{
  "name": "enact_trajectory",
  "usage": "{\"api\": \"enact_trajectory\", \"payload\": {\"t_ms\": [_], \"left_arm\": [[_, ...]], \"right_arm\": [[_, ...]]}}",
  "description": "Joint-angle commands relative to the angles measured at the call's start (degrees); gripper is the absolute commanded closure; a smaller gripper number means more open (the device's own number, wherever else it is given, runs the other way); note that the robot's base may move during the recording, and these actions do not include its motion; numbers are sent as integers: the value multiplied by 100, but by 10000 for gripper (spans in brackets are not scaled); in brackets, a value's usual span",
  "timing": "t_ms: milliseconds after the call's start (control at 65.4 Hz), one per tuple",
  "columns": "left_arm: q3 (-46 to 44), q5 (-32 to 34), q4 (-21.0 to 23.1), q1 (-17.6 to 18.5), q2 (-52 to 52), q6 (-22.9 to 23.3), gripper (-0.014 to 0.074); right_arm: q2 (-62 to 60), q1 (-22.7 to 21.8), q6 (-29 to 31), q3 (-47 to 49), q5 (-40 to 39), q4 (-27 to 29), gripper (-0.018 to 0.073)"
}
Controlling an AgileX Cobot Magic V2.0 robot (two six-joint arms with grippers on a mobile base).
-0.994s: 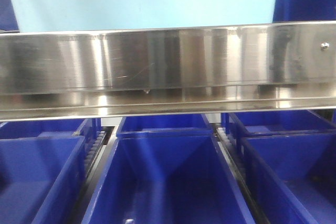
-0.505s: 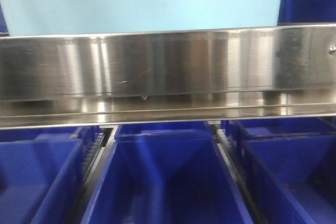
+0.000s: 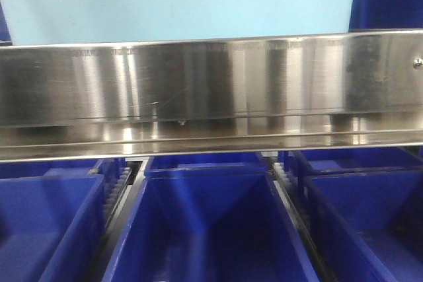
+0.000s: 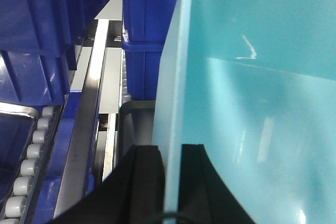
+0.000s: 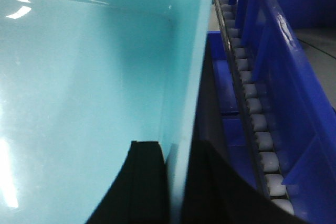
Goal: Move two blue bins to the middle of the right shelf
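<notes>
A pale aqua blue bin [image 3: 178, 1] fills the top of the front view, just above a steel shelf rail [image 3: 211, 84]. Only this one pale bin shows. In the left wrist view my left gripper [image 4: 171, 153] is shut on the bin's left wall [image 4: 173, 93], one black finger outside and one inside. In the right wrist view my right gripper [image 5: 176, 148] is shut on the bin's right wall [image 5: 184, 77] the same way. The bin's smooth inside [image 5: 79, 93] faces both wrist cameras.
Darker royal-blue bins [image 3: 208, 222] stand in rows on the shelf level below the rail, with roller tracks [image 3: 287, 189] between them. More royal-blue bins [image 4: 147, 19] and rollers [image 5: 252, 114] lie close beside the pale bin on both sides.
Since a second ago the pale bin has come to fill more of the top of the front view and the rail sits slightly lower. In the last half second nothing visibly moved.
</notes>
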State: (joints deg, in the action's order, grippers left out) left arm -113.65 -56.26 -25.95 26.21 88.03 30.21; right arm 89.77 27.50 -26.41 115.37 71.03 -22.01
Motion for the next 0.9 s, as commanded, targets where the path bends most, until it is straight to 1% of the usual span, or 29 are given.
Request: {"api": "enact_trajectory", "payload": {"t_ms": [0,306,505,581,719,887], "left_arm": [[-71,522,110,36,-70,89,708],[-71,522,110,36,-70,89,708],[-71,411,148,36,-70,89,708],[-71,170,177,36,-70,89,708],[-71,-129,217,36,-70,89,708],[-71,-158,217,36,-70,89,708]], "right_arm": [[-22,12,134,55,-107,32,721],[-22,12,134,55,-107,21,721],[-22,12,134,55,-1021,14,721],[-22,12,134,55,-1226,14,721],[-22,12,134,55,-1255,14,721],[-3,-12,134,55,-1227,-12,721]]}}
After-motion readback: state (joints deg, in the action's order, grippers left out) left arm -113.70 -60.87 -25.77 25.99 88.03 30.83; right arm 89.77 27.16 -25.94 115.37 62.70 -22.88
